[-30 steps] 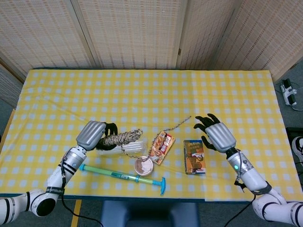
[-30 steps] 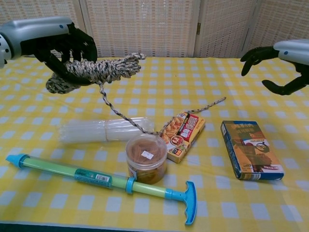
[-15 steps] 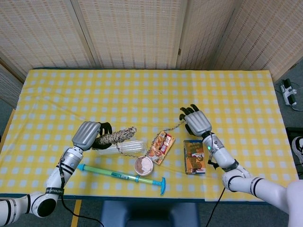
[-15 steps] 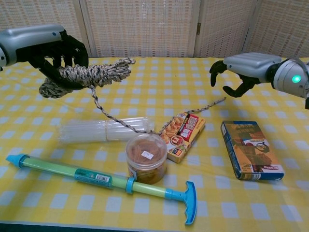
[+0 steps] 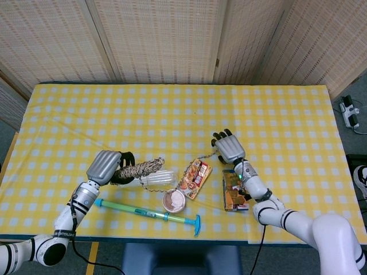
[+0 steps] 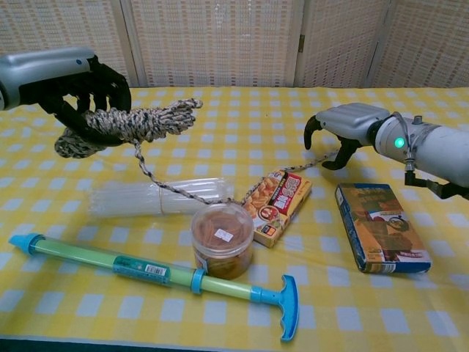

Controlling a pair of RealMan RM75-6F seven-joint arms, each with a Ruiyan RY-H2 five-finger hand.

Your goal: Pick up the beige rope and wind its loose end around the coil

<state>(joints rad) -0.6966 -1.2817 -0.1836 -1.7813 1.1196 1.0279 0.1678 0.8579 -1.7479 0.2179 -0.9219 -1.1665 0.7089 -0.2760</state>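
Beige rope (image 6: 124, 123): coil lifted off the yellow-checked desk (image 6: 242, 117), gripped by the left hand (image 6: 77, 81).
Loose end (image 6: 316, 159): trailed across the snack packet (image 6: 277, 202) toward the right hand (image 6: 341, 128).
Right hand: fingers curled down over the rope's tip; whether they pinched it could not be told.

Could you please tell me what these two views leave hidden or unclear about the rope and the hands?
- Whether the right hand touches the rope's loose end: its fingers cover it in both views.
- The coil inside the left hand: hidden by the fingers.
- The rope behind the jar: hidden in chest view.
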